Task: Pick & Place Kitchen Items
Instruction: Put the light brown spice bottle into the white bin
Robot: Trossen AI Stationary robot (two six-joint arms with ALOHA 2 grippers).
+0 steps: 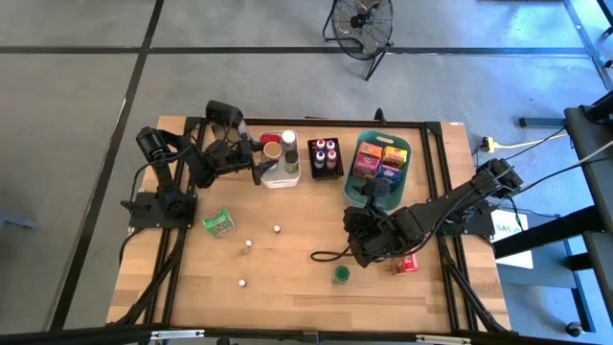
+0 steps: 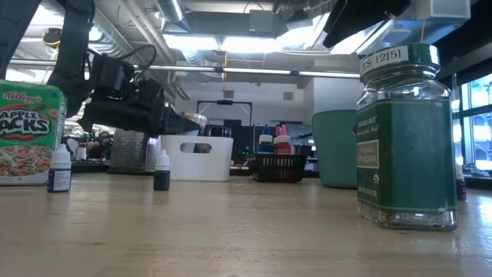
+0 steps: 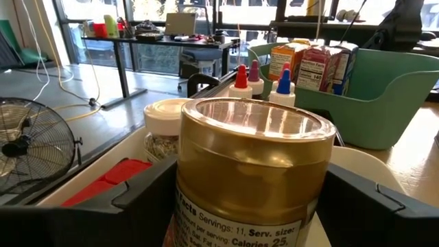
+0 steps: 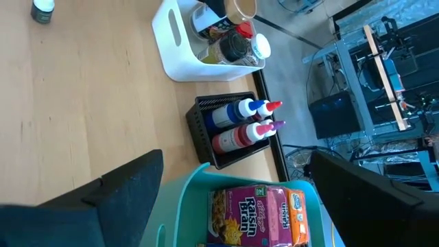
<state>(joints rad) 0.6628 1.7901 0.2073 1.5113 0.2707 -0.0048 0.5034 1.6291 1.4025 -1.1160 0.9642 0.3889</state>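
Filling my left wrist view is a gold-lidded can (image 3: pixel 250 171), sitting between the fingers of the left pincer (image 1: pixel 257 170), which are spread wide around it and appear to be gripping it at that width. From above I am seeing that pincer hovering at the white bin (image 1: pixel 280 175), so I am judging that I am lowering the can in among a white-capped jar (image 3: pixel 164 127) and a red packet (image 3: pixel 113 180) already crowding the bin. That crowding is my main worry: if I am letting go while the can is resting on a neighbour's lid, it could tip or roll out over the rim. The right pincer (image 1: pixel 375 203) is waiting released, jaws wide, just over the teal basket (image 1: pixel 397 177) holding the cereal boxes (image 4: pixel 257 214), with the black tray (image 1: pixel 326 158) of squeeze bottles (image 4: pixel 248 118) beside it. Plenty is lying loose on the counter (image 1: pixel 287 278): a green spice jar (image 2: pixel 405 137) (looming large in the low view), a green cereal box (image 1: pixel 219 223), a red box (image 1: pixel 407 264) and three small dropper bottles (image 1: pixel 248 243). The right arm is draping over the red box, so a careless swing there could be knocking it off the edge.
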